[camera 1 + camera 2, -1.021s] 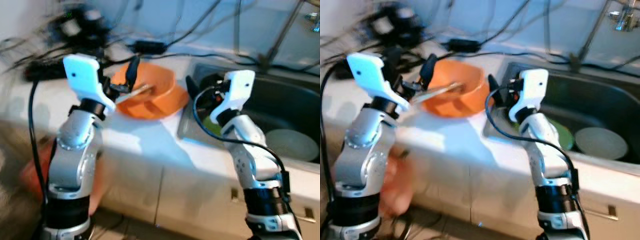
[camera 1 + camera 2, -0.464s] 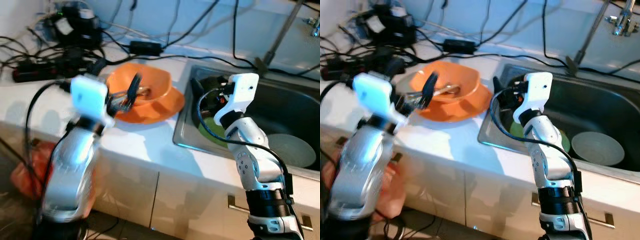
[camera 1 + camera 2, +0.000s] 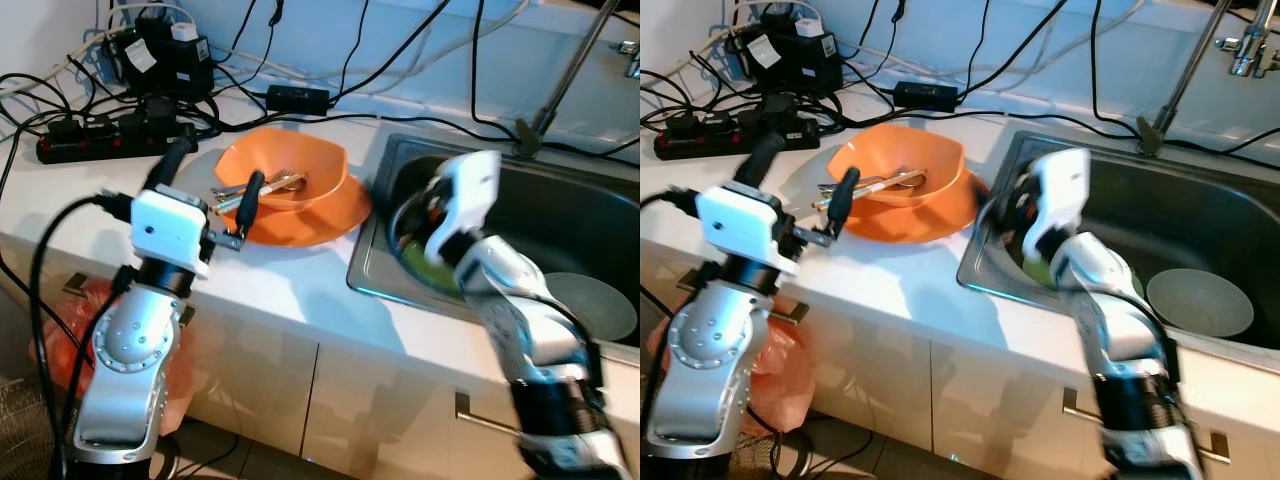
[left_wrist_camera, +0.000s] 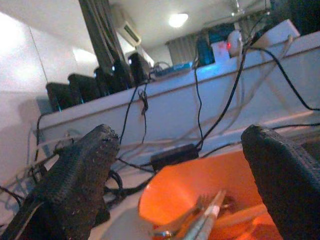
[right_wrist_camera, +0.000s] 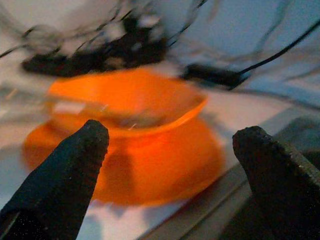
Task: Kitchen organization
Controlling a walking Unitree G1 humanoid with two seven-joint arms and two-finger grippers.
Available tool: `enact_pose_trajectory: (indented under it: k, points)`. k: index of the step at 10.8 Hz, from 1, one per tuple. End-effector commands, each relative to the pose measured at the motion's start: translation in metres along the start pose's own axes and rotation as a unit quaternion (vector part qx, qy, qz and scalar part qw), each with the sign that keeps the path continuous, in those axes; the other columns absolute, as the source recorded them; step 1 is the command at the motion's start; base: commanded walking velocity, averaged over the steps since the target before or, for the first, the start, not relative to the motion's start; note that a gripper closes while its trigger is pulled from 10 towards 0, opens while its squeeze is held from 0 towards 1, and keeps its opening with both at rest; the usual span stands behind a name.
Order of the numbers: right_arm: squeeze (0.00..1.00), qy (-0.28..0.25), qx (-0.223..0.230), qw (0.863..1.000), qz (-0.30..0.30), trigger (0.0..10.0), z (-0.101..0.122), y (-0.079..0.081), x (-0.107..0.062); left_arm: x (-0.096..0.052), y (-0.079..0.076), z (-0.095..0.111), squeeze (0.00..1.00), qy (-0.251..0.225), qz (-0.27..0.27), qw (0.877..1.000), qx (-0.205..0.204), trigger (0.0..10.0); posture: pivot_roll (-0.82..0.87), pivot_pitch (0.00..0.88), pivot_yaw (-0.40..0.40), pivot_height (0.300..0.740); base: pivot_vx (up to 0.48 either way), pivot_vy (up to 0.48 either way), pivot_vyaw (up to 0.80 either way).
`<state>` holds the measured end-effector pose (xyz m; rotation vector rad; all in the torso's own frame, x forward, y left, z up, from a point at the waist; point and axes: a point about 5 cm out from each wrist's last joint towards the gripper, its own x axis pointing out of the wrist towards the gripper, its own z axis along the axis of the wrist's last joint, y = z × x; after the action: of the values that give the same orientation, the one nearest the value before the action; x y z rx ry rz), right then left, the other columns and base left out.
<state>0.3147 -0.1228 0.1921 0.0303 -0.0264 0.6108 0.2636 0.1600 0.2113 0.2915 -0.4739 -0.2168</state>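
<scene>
Left eye view
Counter: a white worktop (image 3: 300, 290) with a steel sink (image 3: 600, 215) let into its right part.
Orange bowl: the bowl (image 3: 283, 172) stands on an orange plate (image 3: 335, 215) near the sink's left edge, toward the back of the counter.
Cutlery: a few metal pieces (image 3: 262, 187) lie inside the bowl, leaning out over its left rim.
Left gripper: the left gripper (image 3: 210, 180) is raised at the bowl's left side, fingers spread wide, holding nothing.
Right arm: blurred, over the sink's left end.
Sink contents: something green (image 3: 430, 270) lies under the right arm; a pale round dish (image 3: 590, 305) sits at the basin's front right.

Right eye view
Back left corner: a black power strip (image 3: 710, 128) and a tangle of cables (image 3: 790, 60).
Adapter: a black brick (image 3: 926, 95) at the back edge behind the bowl.
Below the counter: an orange bag (image 3: 770, 370) beside the left arm.

Left wrist view
Fingers: the two black fingers (image 4: 75, 180) stand wide apart, with the bowl and its cutlery between them and beyond.

Right wrist view
Right gripper: the right gripper (image 5: 170, 165) is open wide, empty, pointing at the bowl on its plate; the picture is blurred.
</scene>
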Motion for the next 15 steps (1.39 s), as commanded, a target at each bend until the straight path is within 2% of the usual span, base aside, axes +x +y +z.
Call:
enact_pose_trajectory:
  k: [1,4,8,10,13,15]
  points:
    - [0.0,0.016,-0.008,0.999,0.039,10.0,-0.001,0.006,-0.005,-0.001,-0.005,-0.006,0.0,0.009,-0.008,1.0,-0.008,10.0,0.12,0.046,-0.051,0.74,0.0,0.0,0.0]
    - [0.0,0.048,-0.017,0.996,0.078,10.0,-0.003,0.008,-0.015,-0.001,-0.011,-0.011,0.0,0.015,-0.025,0.999,-0.034,10.0,0.11,0.05,-0.051,0.74,0.0,0.0,0.0]
    - [0.0,0.056,-0.022,0.995,0.084,10.0,-0.001,0.007,-0.019,0.004,-0.025,-0.021,0.0,0.033,-0.039,0.995,-0.086,10.0,0.1,0.051,-0.05,0.74,0.0,0.0,0.0]
    - [0.0,0.062,-0.02,0.994,0.091,10.0,-0.004,0.011,-0.02,0.001,-0.028,-0.029,0.0,0.053,-0.048,0.992,-0.105,10.0,0.09,0.053,-0.049,0.74,0.0,0.0,0.0]
    - [0.0,0.063,-0.017,0.992,0.104,10.0,-0.003,0.014,-0.022,0.004,-0.025,-0.035,0.0,0.059,-0.035,0.991,-0.113,10.0,0.09,0.05,-0.051,0.74,0.0,0.0,0.0]
    - [0.0,0.071,-0.017,0.987,0.142,10.0,-0.002,0.02,-0.027,0.007,-0.022,-0.041,0.0,0.067,-0.022,0.991,-0.117,10.0,0.08,0.047,-0.053,0.74,0.0,0.0,0.0]
